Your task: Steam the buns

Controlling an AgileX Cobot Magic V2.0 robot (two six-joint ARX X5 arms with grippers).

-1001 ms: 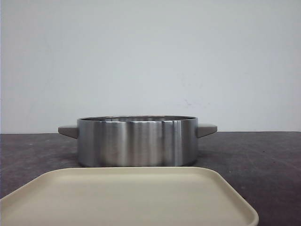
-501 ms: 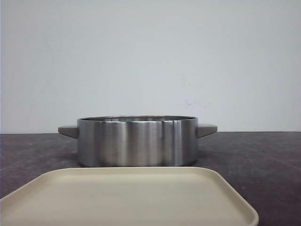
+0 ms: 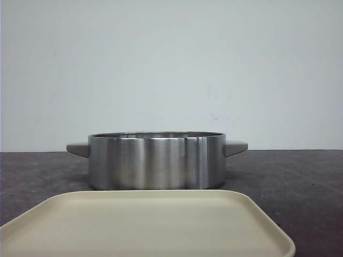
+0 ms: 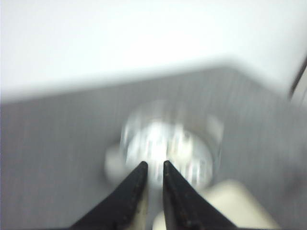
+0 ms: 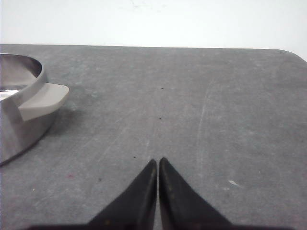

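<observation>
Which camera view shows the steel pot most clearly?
The front view: the steel pot is sharp, with its wall and both handles visible. The left wrist view shows it from above but blurred. The right wrist view shows only one edge and one handle.

The front view sits low, near table height, and faces forward across the dark table (image 3: 300, 176) toward a pale wall. A beige tray (image 3: 150, 225) fills the near foreground; a steel pot (image 3: 156, 160) stands just behind it, seen side-on.

The left wrist view looks down from above and is motion-blurred. The left gripper (image 4: 153, 165) points at the pot (image 4: 168, 143), with a tray corner (image 4: 230, 201) at the edge.

The right wrist view is close to the tabletop, looking along it past the right gripper (image 5: 158, 163). It takes in only one pot handle (image 5: 43, 98).

All three views share the pot.
</observation>
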